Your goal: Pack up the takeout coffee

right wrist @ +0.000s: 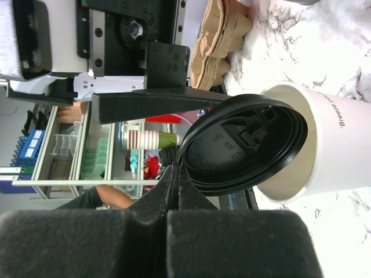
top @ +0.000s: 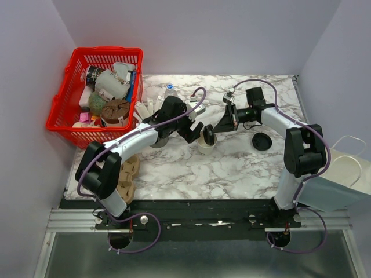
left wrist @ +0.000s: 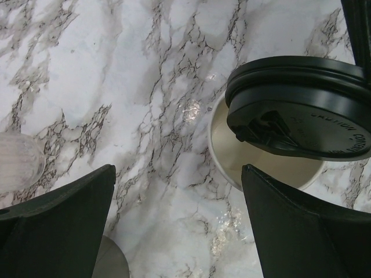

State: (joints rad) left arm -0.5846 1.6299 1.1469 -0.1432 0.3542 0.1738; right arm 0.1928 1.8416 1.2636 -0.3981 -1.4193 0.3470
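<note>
Fingers [right wrist: 157, 202] on R gripper [right wrist: 175, 172]: pinching black lid [right wrist: 243, 145] by rim, holding it tilted over upright open coffee cup [right wrist: 333, 145] at table [top: 243, 168] ctr, 8 o'clock from tips. Hovering L gripper [left wrist: 177, 169] spread wide, empty, cup at 3 o'clock; R nearer for capping.

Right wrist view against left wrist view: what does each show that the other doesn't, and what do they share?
Right wrist only: the right gripper shut on the black lid at its rim, and brown cardboard carriers. Left wrist only: CAUTION lettering on the lid. Both: the left gripper, and the lid tilted over the open white cup, not seated.
</note>
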